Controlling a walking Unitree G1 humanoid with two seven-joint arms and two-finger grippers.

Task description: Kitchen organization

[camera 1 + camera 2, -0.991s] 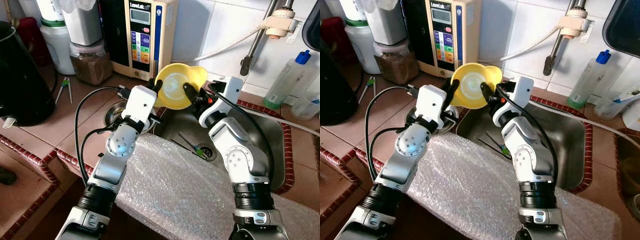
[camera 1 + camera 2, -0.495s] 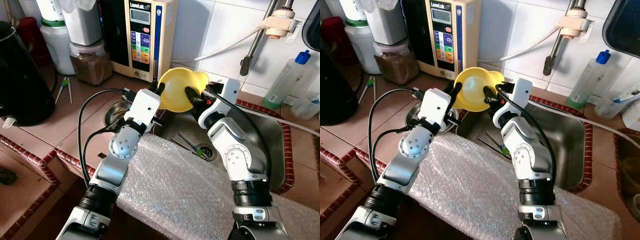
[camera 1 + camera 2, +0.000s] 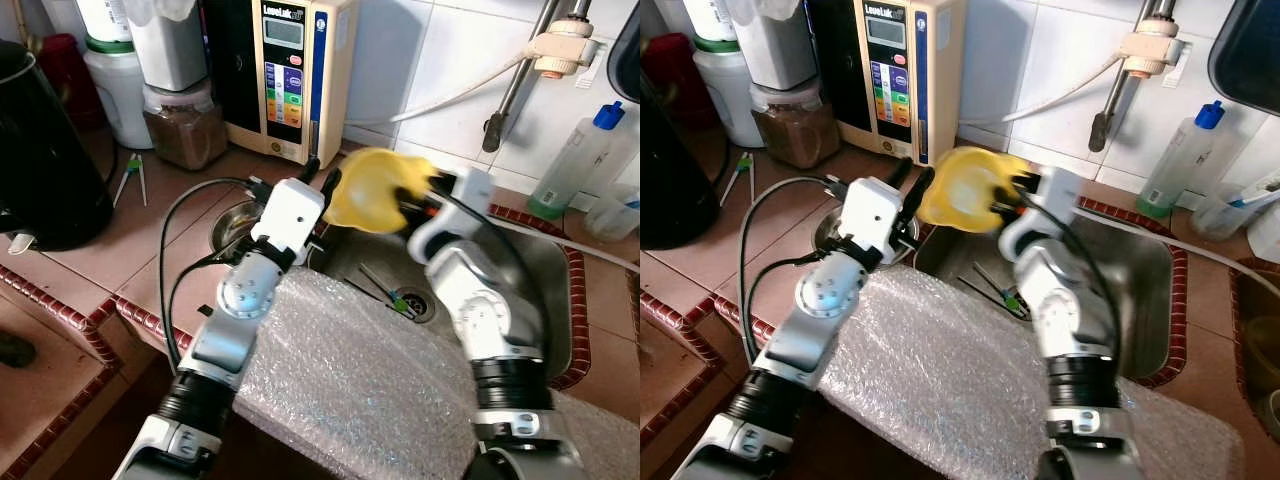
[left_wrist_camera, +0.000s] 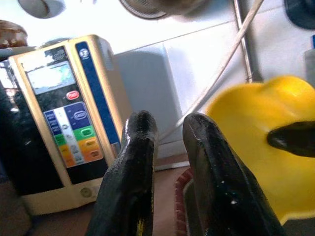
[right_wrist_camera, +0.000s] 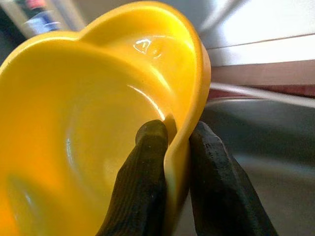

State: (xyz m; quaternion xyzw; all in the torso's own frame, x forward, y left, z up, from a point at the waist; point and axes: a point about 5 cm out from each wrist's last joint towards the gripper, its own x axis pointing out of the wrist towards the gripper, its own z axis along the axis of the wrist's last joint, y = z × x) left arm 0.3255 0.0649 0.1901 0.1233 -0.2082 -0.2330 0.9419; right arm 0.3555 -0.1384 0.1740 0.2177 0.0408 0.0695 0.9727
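Observation:
A yellow plastic bowl (image 3: 375,190) hangs tilted over the left end of the steel sink (image 3: 545,270). My right gripper (image 5: 172,130) is shut on the bowl's rim, one finger inside and one outside. The right arm looks blurred in the eye views. My left gripper (image 3: 322,175) stands just left of the bowl, above the counter's edge. Its fingers (image 4: 140,132) lie close together with nothing between them, and the bowl (image 4: 256,147) sits beside them, apart.
Bubble wrap (image 3: 360,380) covers the counter's front edge under both arms. Thin utensils (image 3: 385,290) lie by the sink drain. A water machine (image 3: 290,70), a jar of brown powder (image 3: 180,125) and a black kettle (image 3: 40,160) stand at the back left. A blue-capped bottle (image 3: 570,160) stands right.
The right arm has swung to the right with the bowl, which now tilts over the sink. The left gripper has shifted slightly right and no longer touches the bowl's rim.

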